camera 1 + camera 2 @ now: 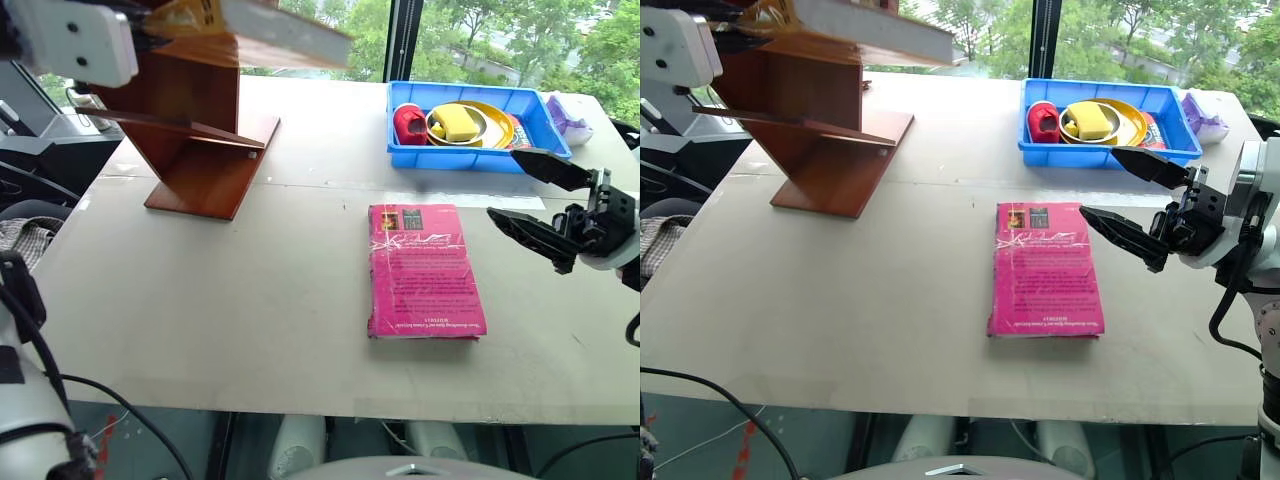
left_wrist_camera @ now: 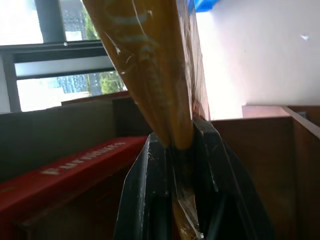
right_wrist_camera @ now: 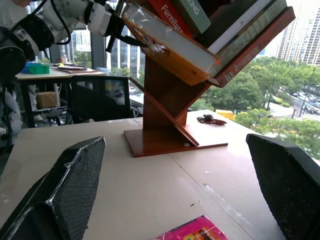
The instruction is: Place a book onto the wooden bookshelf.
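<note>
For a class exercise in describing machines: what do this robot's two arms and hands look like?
Right hand: two long, tapered black fingers with a rough, textured surface, on a black mount joined to a white wrist casing, with a black cable looping below. Left hand: glossy black fingers on a white, boxy wrist housing with small dark screws.

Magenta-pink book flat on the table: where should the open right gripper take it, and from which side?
Judging from its pose, grip the magenta-pink paperback book by its long right edge, coming from the right where the right gripper hangs open. It lies flat on the pale table, so one finger likely must slip under that edge.
</note>
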Robot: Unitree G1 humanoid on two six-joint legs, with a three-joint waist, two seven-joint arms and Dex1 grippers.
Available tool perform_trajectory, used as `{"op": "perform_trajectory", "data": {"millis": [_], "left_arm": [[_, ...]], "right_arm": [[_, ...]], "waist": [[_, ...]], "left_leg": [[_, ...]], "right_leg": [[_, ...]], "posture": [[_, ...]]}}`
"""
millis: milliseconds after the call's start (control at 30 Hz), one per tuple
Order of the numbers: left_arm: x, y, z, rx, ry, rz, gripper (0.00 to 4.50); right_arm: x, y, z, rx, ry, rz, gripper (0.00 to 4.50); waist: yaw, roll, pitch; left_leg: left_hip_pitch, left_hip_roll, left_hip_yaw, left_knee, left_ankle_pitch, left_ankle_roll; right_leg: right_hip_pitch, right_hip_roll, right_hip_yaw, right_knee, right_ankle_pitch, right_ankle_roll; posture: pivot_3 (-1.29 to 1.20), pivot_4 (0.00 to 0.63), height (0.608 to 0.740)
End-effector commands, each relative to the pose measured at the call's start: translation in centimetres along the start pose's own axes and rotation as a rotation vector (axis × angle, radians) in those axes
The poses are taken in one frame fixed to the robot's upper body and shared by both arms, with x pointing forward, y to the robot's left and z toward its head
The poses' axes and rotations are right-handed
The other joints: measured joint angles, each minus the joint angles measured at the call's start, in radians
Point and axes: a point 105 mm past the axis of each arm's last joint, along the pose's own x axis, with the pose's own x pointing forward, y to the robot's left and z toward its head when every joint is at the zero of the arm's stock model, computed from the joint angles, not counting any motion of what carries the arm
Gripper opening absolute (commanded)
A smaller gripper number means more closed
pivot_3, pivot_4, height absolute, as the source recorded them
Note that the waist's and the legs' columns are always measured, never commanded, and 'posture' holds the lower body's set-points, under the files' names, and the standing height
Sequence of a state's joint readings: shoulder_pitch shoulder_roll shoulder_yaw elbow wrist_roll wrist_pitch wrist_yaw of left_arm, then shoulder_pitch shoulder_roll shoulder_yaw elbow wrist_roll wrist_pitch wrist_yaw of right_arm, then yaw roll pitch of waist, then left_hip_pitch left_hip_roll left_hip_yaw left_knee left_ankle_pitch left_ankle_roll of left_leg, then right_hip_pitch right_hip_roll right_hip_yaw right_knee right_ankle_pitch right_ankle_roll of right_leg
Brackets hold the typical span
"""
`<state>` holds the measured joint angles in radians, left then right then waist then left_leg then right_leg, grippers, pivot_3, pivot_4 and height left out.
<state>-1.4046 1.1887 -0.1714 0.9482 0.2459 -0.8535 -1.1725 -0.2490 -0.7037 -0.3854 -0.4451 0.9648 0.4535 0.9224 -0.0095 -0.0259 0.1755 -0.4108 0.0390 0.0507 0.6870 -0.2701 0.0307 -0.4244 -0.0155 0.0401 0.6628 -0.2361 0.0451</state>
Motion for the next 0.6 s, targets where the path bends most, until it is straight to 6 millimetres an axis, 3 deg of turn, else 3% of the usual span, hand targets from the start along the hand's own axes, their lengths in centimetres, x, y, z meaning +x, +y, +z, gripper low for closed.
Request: {"op": "perform_trajectory", "data": {"millis": [33, 300, 500, 533, 600], "left_arm": [[-1.6, -0.4, -2.2, -0.014, 0.107, -0.007, 0.08], [-0.8, -4.0, -4.9, -0.025, 0.252, -0.135, 0.08], [-0.2, -6.2, -5.7, -0.091, 0.283, -0.215, 0.08], [-0.2, -6.2, -5.5, -0.117, 0.268, -0.209, 1.06], [-0.5, -5.9, -5.3, -0.126, 0.248, -0.189, 1.92]], "right_arm": [[0.3, 0.9, 1.5, -0.053, -0.044, 0.024, 4.5], [0.0, 1.3, 1.6, -0.062, -0.037, 0.007, 4.5], [0.0, 1.4, 1.7, -0.057, -0.033, 0.007, 4.5], [-0.1, 1.3, 1.7, -0.057, -0.029, 0.007, 4.5], [-0.1, 1.2, 1.7, -0.054, -0.021, 0.01, 4.5]], "waist": [[-0.003, 0.0, 0.0], [0.009, -0.002, -0.001], [0.0, -0.001, -0.001], [-0.002, -0.001, -0.001], [-0.007, -0.001, -0.001]], "left_leg": [[-0.001, 0.0, -0.001, 0.0, 0.0, 0.0], [-0.007, 0.0, -0.001, 0.0, 0.0, 0.0], [-0.002, 0.0, 0.0, 0.0, 0.001, -0.001], [0.0, 0.0, 0.0, 0.001, 0.001, -0.001], [0.002, 0.0, 0.001, 0.001, 0.002, -0.001]], "right_leg": [[0.0, 0.0, -0.001, 0.0, 0.0, 0.0], [-0.005, -0.002, -0.002, 0.0, 0.0, 0.0], [-0.004, -0.001, -0.001, 0.007, 0.0, 0.0], [-0.004, -0.001, 0.0, 0.009, 0.0, 0.0], [-0.004, 0.0, 0.002, 0.013, -0.001, 0.0]], "posture": [[0.0, 0.15, 0.74], [0.0, 0.15, 0.74], [0.0, 0.15, 0.74], [0.0, 0.15, 0.74], [0.0, 0.15, 0.74]]}}
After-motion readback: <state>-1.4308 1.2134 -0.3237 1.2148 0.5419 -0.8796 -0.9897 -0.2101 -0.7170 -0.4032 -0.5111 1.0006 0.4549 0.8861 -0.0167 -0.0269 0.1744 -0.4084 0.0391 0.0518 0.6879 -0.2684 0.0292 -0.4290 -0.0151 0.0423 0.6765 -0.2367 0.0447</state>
